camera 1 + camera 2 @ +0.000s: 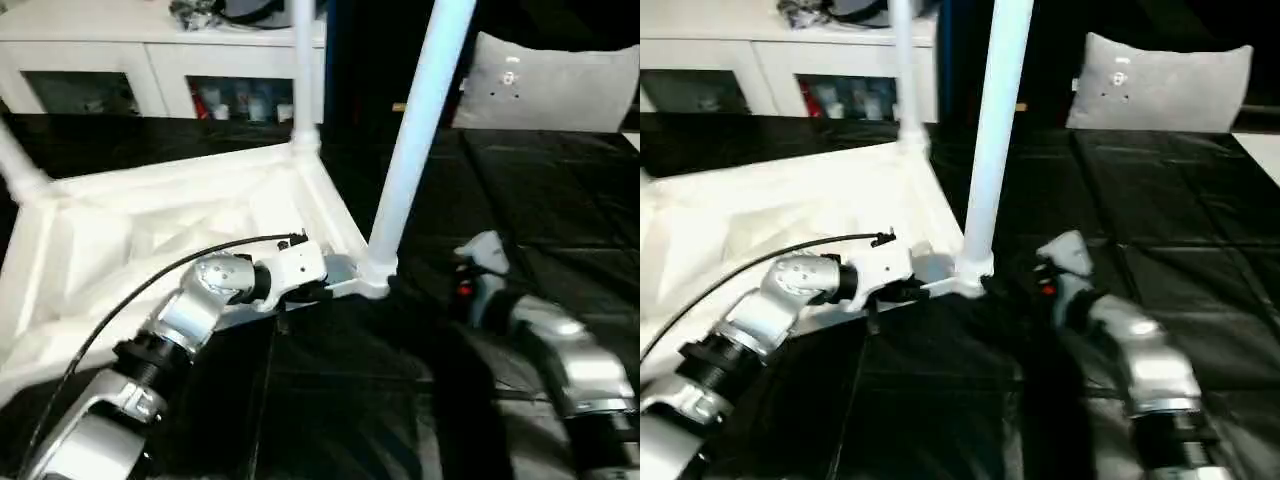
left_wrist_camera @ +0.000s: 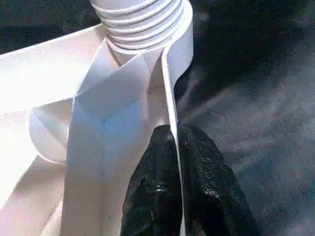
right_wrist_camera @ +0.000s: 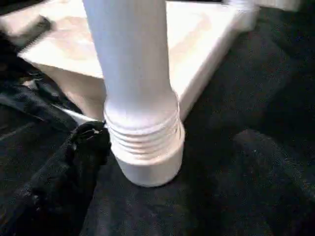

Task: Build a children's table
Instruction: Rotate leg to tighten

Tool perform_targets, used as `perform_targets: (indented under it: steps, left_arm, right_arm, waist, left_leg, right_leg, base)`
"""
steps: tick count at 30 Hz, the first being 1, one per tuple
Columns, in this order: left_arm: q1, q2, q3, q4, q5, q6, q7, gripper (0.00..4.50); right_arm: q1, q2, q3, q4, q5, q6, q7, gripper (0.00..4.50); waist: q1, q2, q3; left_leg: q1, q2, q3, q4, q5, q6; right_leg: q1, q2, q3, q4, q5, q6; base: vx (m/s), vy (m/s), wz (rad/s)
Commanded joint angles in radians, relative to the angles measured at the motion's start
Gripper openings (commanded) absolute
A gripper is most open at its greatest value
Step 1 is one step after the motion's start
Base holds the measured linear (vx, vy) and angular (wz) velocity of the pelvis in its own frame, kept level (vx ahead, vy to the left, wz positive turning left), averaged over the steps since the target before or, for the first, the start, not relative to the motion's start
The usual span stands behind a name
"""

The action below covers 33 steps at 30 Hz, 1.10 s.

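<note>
A: Far left first, item one. What is listed?

B: Tabletop (image 1: 150, 230), white moulded plastic, lying underside up on the black cloth (image 1: 560, 180), diagonal ribs showing. One leg stub (image 1: 18, 165) stands in its far left corner, a second leg (image 1: 303, 70) in the far corner near the middle.

A: Item two?

B: Left gripper (image 2: 177, 182), black textured fingers pinching the tabletop's thin near rim wall (image 2: 170, 98) between them, one finger on each face. It holds close beside the near right corner socket (image 1: 375, 275).

A: Item three, that corner.

B: Third leg (image 1: 415, 130), long smooth white tube, tapered, its long axis rising nearly upright and leaning slightly to the right. Its ridged screw thread (image 3: 142, 132) still shows above the round socket collar, so I judge it not fully seated.

A: And on the right?

B: Right gripper (image 1: 480, 262), just right of the leg's base and apart from it. One black finger (image 3: 74, 167) lies beside the socket; the pair is spread. The leg lies to its left, and this arm is the free one, so turning the leg home would likely fall to it.

A: Background?

B: White cabinet (image 1: 150, 60) with glass doors, far left; grey cushion (image 1: 545, 85), far right.
</note>
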Motion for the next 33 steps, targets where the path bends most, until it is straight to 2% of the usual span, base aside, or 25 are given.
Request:
perform_targets:
  steps: [1,2,3,5,8,9,12,15,17,18,23,24,30,33]
  left_arm:
    - [-0.004,0.019,-0.065,0.036,0.035,-0.047,-0.072,0.00]
    - [-0.008,0.020,-0.068,0.040,0.035,-0.060,-0.083,0.00]
    - [-0.011,0.021,-0.072,0.041,0.034,-0.071,-0.101,0.00]
    - [-0.011,0.027,-0.092,0.022,0.026,-0.097,-0.153,0.00]
    - [-0.010,0.029,-0.103,0.013,0.021,-0.113,-0.179,0.00]
    - [-0.011,0.027,-0.114,0.010,0.018,-0.134,-0.206,0.00]
    - [-0.012,0.024,-0.122,0.010,0.022,-0.151,-0.227,0.00]
    - [-0.012,0.017,-0.127,0.007,0.022,-0.156,-0.238,0.00]
    - [-0.013,0.015,-0.129,0.011,0.024,-0.158,-0.237,0.00]
    - [-0.014,0.014,-0.131,0.015,0.026,-0.161,-0.236,0.00]
    - [-0.014,0.018,-0.128,0.028,0.028,-0.171,-0.242,0.00]
    - [-0.012,0.020,-0.127,0.028,0.028,-0.170,-0.243,0.00]
    - [-0.001,0.017,-0.118,0.029,0.022,-0.142,-0.234,0.00]
    - [0.011,0.004,-0.099,0.018,0.007,-0.080,-0.211,0.00]
  right_arm:
    - [0.010,-0.038,0.030,-0.047,0.010,-0.003,0.091,4.50]
    - [0.010,-0.051,0.044,-0.050,0.003,-0.010,0.111,4.50]
    - [0.008,-0.065,0.062,-0.052,-0.006,-0.019,0.134,4.50]
    - [-0.009,-0.074,0.093,-0.038,-0.016,-0.027,0.172,4.50]
    - [-0.021,-0.071,0.106,-0.027,-0.020,-0.029,0.183,4.50]
    - [-0.035,-0.068,0.120,-0.011,-0.018,-0.026,0.201,4.22]
    - [-0.045,-0.065,0.132,0.003,-0.019,-0.024,0.218,4.10]
    - [-0.058,-0.058,0.149,0.024,-0.015,-0.016,0.239,3.70]
    - [-0.058,-0.059,0.158,0.026,-0.013,-0.007,0.251,3.63]
    - [-0.057,-0.062,0.164,0.026,-0.011,-0.002,0.261,3.39]
    - [-0.055,-0.067,0.167,0.034,-0.003,0.014,0.277,3.07]
    - [-0.056,-0.066,0.167,0.045,-0.006,0.011,0.280,2.87]
    - [-0.054,-0.045,0.165,0.051,0.014,0.047,0.264,2.67]
    - [-0.048,-0.017,0.145,0.033,0.042,0.085,0.230,2.65]
  waist:
    - [0.006,0.002,-0.060]
    - [0.008,0.000,-0.061]
    - [0.014,0.002,-0.062]
    - [0.019,-0.002,-0.062]
    - [0.032,0.003,-0.064]
    - [0.036,-0.001,-0.063]
    - [0.044,0.001,-0.063]
    - [0.050,0.001,-0.064]
    - [0.052,0.001,-0.064]
    - [0.051,-0.002,-0.064]
    - [0.054,-0.003,-0.067]
    - [0.053,-0.006,-0.066]
    - [0.053,-0.003,-0.063]
    - [0.051,-0.003,-0.062]
  left_leg:
    - [0.005,0.078,-0.026,-0.058,-0.162,0.079]
    - [0.005,0.079,-0.024,-0.057,-0.146,0.086]
    - [0.004,0.080,-0.025,-0.056,-0.139,0.090]
    - [0.003,0.081,-0.024,-0.054,-0.140,0.091]
    - [0.011,0.085,-0.021,-0.053,-0.141,0.081]
    - [0.011,0.086,-0.021,-0.053,-0.138,0.078]
    - [0.011,0.088,-0.021,-0.053,-0.147,0.067]
    - [0.012,0.087,-0.021,-0.054,-0.154,0.055]
    - [0.011,0.087,-0.022,-0.054,-0.154,0.055]
    - [0.010,0.087,-0.022,-0.054,-0.153,0.055]
    - [0.008,0.085,-0.022,-0.050,-0.128,0.063]
    - [0.007,0.084,-0.021,-0.050,-0.128,0.065]
    - [0.008,0.085,-0.022,-0.051,-0.158,0.051]
    - [0.008,0.084,-0.023,-0.051,-0.170,0.043]
  right_leg:
    - [0.049,-0.096,0.053,-0.057,-0.114,-0.244]
    - [0.049,-0.096,0.053,-0.053,-0.086,-0.251]
    - [0.050,-0.097,0.050,-0.051,-0.079,-0.258]
    - [0.051,-0.099,0.050,-0.050,-0.081,-0.264]
    - [0.045,-0.099,0.049,-0.048,-0.088,-0.271]
    - [0.045,-0.098,0.049,-0.046,-0.085,-0.273]
    - [0.045,-0.101,0.050,-0.046,-0.098,-0.266]
    - [0.045,-0.102,0.049,-0.046,-0.112,-0.264]
    - [0.046,-0.101,0.049,-0.045,-0.111,-0.261]
    - [0.048,-0.101,0.048,-0.045,-0.111,-0.258]
    - [0.048,-0.102,0.048,-0.042,-0.098,-0.254]
    - [0.048,-0.101,0.048,-0.042,-0.101,-0.253]
    - [0.045,-0.102,0.048,-0.047,-0.165,-0.243]
    - [0.045,-0.103,0.049,-0.050,-0.187,-0.239]
  base:
    - [0.000,0.000,0.00]
    - [0.000,0.000,0.00]
    - [0.000,0.000,0.00]
    - [0.000,0.000,0.00]
    - [0.000,0.000,0.00]
    - [0.000,0.000,0.00]
    - [0.000,0.000,0.00]
    - [0.000,0.000,0.00]
    - [0.000,0.000,0.00]
    - [0.000,0.000,0.00]
    - [0.000,0.000,0.00]
    - [0.000,0.000,0.00]
    - [0.000,0.000,0.00]
    - [0.000,0.000,0.00]
